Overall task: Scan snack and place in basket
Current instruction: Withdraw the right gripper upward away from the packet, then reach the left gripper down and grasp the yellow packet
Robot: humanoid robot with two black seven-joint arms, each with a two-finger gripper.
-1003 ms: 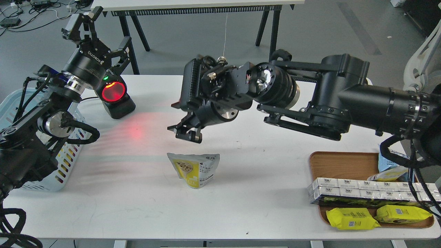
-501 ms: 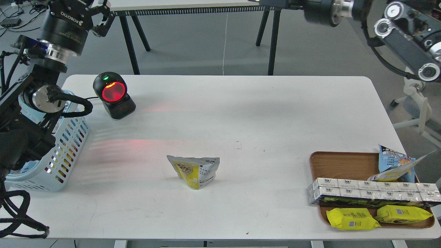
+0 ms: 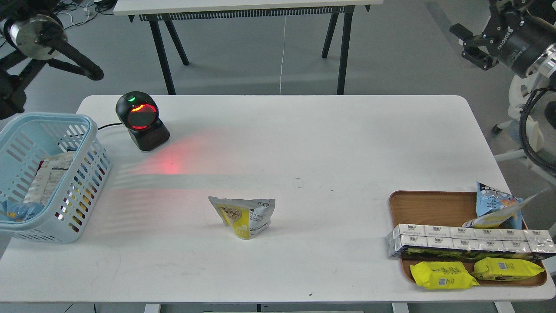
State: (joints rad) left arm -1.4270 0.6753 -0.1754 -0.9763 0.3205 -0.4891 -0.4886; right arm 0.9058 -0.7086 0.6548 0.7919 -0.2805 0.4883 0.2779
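Note:
The snack (image 3: 243, 216), a small white-and-yellow pouch picturing beige nuts, stands on the white table (image 3: 304, 139) a little left of centre, with nothing touching it. The light blue basket (image 3: 93, 130) sits at the table's left edge and holds a few packets. My right gripper (image 3: 464, 43) is high at the top right, off the table, far from the snack; its fingers are spread and it is empty. Only a joint of my left arm (image 3: 28, 29) shows at the top left; its gripper is out of view.
A black barcode scanner (image 3: 141, 119) with a red glowing window stands at the back left and casts red light on the table. A brown wooden tray (image 3: 428, 206) at the front right holds white boxes, yellow packets and a blue pouch.
Both arms have pulled up and away from over the table, the left to the top left, the right to the top right. The basket is now uncovered. The snack has not moved.

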